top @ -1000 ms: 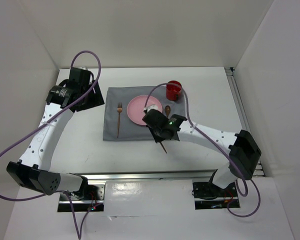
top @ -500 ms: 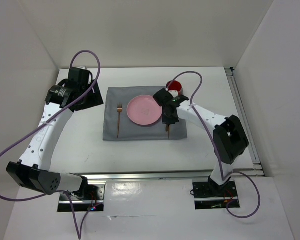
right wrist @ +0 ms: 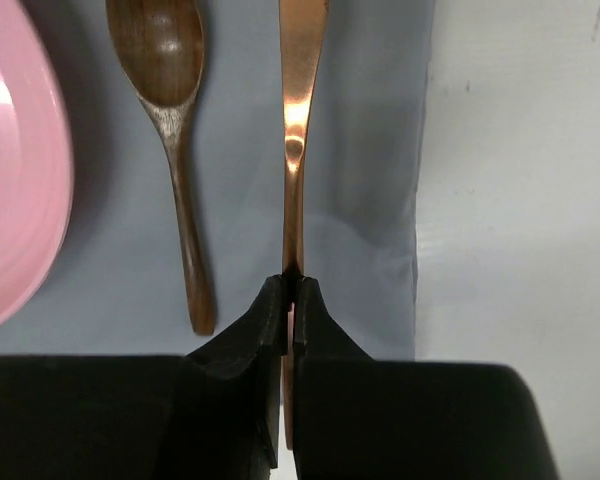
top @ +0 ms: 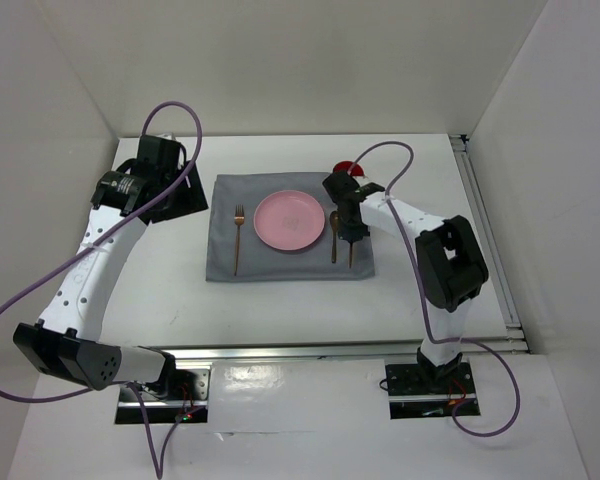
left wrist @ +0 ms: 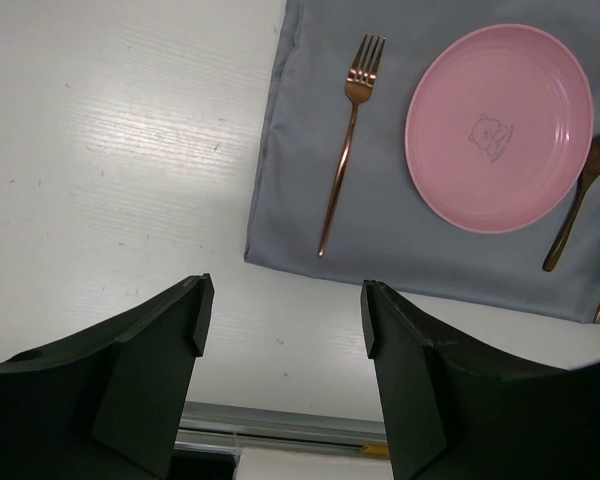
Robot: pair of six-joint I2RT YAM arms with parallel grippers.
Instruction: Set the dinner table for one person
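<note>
Right hand [right wrist: 290, 300] is clamping shut on the thin handle of the copper knife [right wrist: 302, 60], blade pointing to 12 o'clock in the wrist view. Knife is sitting over the grey placemat [right wrist: 370, 150], with the spoon [right wrist: 170, 60] just beside at 9 o'clock and the pink plate [right wrist: 10, 150] beyond it. We're reading this as the set-down. We should be lowering it flat, parallel to the spoon, inside the mat edge, and opening only once it's resting. We can't tell if it's touching yet. Worktop [right wrist: 520, 200] is lying under everything, bare at 3 o'clock of the hand. Left hand [left wrist: 280, 330] is hovering with fingers apart, holding nothing.
</note>
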